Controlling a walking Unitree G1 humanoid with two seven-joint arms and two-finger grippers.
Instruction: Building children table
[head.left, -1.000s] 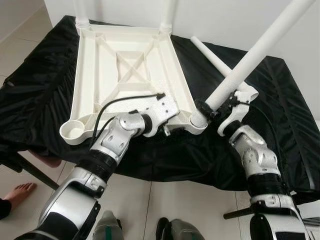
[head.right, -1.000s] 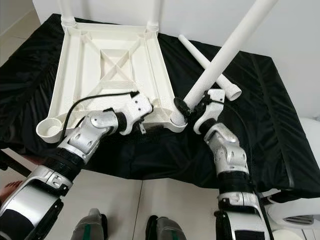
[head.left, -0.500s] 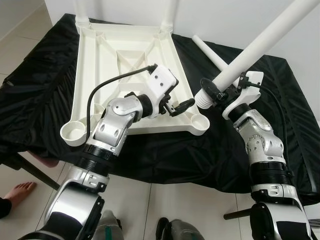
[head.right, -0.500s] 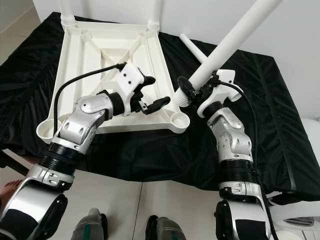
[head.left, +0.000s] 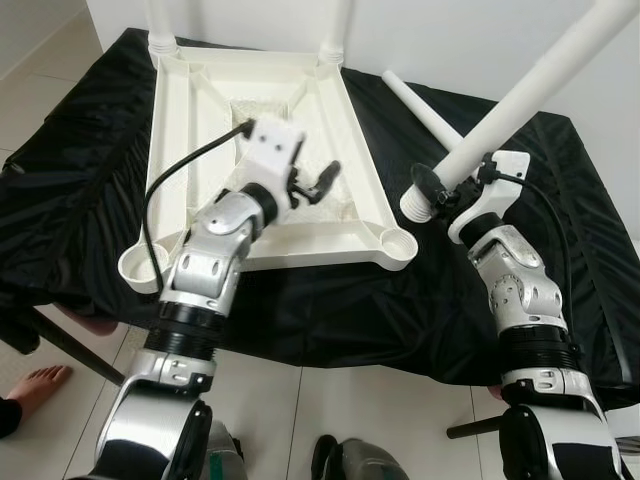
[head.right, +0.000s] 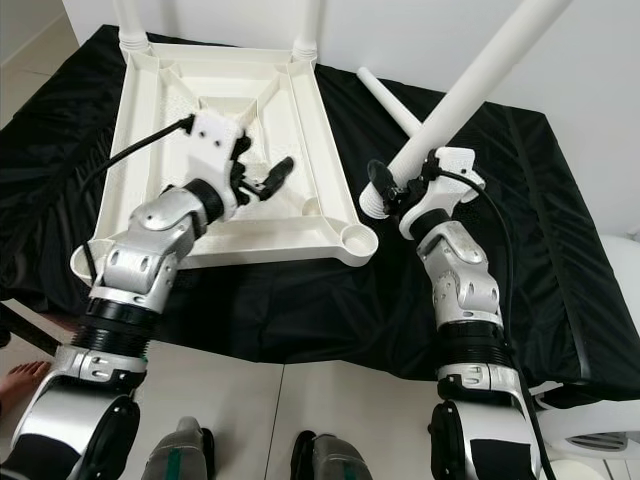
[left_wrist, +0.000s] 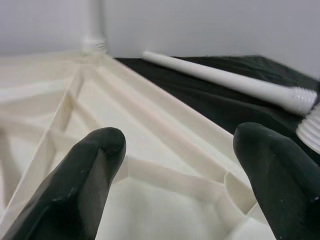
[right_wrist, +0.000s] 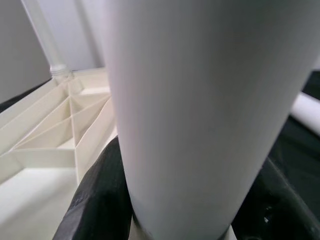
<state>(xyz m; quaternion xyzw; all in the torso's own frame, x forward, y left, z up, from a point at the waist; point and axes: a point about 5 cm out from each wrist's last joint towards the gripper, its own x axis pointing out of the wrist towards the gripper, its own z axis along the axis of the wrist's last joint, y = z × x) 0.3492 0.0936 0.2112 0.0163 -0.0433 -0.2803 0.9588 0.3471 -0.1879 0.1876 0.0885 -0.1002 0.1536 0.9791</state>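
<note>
Tabletop (head.left: 200, 110) lies upside down; left fingers (left_wrist: 95, 165) spread (empty) above it, right fingers (right_wrist: 97, 200) clamp a leg (head.left: 530, 90).

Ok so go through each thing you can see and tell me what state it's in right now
Tabletop: upside down on the black cloth, two legs fitted at its far corners.
Near-right socket: empty.
Near-left socket: empty.
Held leg: tilted, gripped near its threaded end.
Spare leg: lying loose.
Left gripper: open, above the tabletop.
Right gripper: shut on the held leg.

A black cloth (head.left: 90, 190) drapes the furniture, perhaps a table, on pale floor tiles (head.left: 300, 400).
</note>
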